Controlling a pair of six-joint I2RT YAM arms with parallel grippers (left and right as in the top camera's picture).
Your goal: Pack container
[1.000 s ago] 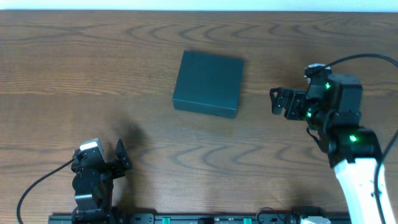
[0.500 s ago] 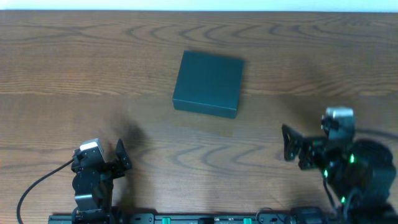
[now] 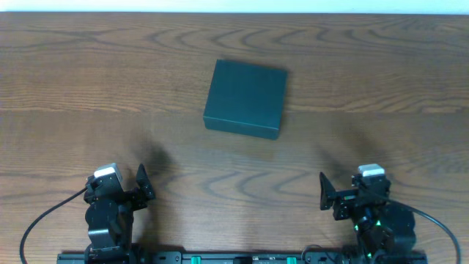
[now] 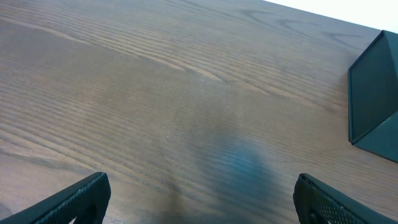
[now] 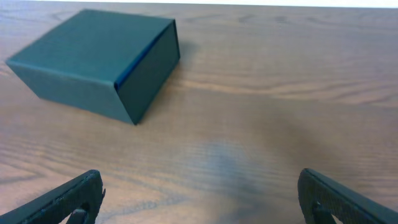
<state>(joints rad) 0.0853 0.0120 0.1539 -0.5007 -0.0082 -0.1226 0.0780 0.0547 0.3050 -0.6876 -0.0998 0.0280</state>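
Note:
The container (image 3: pixel 244 99) is a dark teal box with its lid closed, lying on the wooden table just above centre. It also shows in the right wrist view (image 5: pixel 99 62) at upper left and in the left wrist view (image 4: pixel 376 93) at the right edge. My left gripper (image 4: pixel 199 199) is open and empty at the table's front left. My right gripper (image 5: pixel 202 199) is open and empty at the front right. Both are well short of the container.
The wooden table (image 3: pixel 88 88) runs across the whole overhead view. The arm bases and a black rail (image 3: pixel 242 258) sit along the front edge. No snack packets show.
My right arm has pulled back from beside the container's right side to the table's front right edge. The left arm and the container have not moved.

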